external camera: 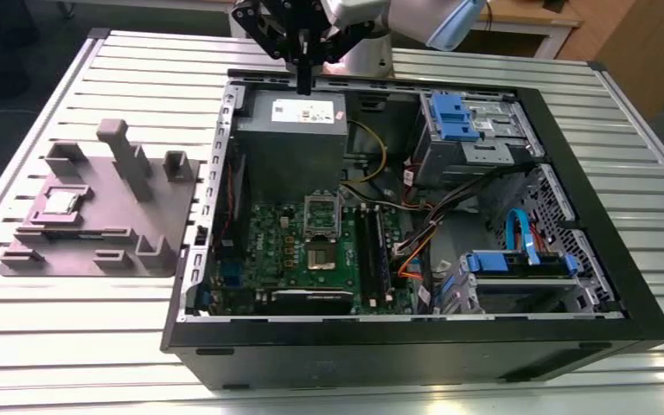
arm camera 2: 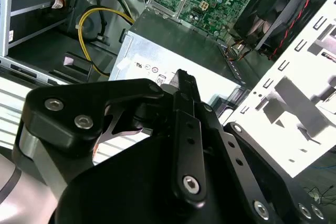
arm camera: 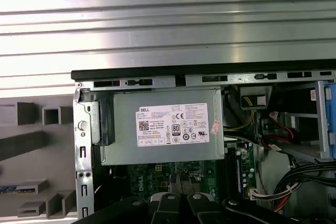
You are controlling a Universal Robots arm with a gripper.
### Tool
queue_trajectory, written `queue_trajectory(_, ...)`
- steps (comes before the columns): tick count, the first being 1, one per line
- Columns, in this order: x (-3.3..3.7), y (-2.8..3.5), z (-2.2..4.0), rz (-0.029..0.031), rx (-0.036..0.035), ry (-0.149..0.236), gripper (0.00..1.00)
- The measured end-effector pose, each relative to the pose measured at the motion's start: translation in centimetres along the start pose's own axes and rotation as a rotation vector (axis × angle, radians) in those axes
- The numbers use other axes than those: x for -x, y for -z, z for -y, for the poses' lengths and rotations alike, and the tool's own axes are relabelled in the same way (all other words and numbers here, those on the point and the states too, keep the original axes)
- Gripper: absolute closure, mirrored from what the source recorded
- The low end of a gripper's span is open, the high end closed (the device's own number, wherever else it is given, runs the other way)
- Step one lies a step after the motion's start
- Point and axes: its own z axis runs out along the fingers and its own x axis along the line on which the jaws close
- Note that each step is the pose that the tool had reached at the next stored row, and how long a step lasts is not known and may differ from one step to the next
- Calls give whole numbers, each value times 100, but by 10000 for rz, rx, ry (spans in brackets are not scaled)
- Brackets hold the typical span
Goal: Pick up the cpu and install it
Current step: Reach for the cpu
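Slatted table [external camera: 79, 346] | cpu [external camera: 61, 202] on grey fixture [external camera: 113, 220] | jaws closed, empty, over power supply [external camera: 291, 138]

Open computer case [external camera: 424, 346] on slatted table [external camera: 67, 346] — grey power supply [external camera: 291, 143], motherboard [external camera: 280, 238]

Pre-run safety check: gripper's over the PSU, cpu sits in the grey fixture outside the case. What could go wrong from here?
1. The gripper hangs over the power supply; crossing to the cpu, it could clip the case wall.
2. Upright posts on the grey fixture stand near the cpu and may catch the gripper on descent.
3. Loose cables lie near the socket, a possible snag.
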Motion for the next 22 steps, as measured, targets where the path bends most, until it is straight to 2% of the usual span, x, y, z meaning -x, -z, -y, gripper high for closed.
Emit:
queue_trajectory(5, -11, 0, 1, 1, 1, -1, 90)
queue_trajectory(11, -71, 1, 5, 1, 1, 0, 90)
queue_trajectory(22, -98, 2, 8, 0, 0, -1, 90)
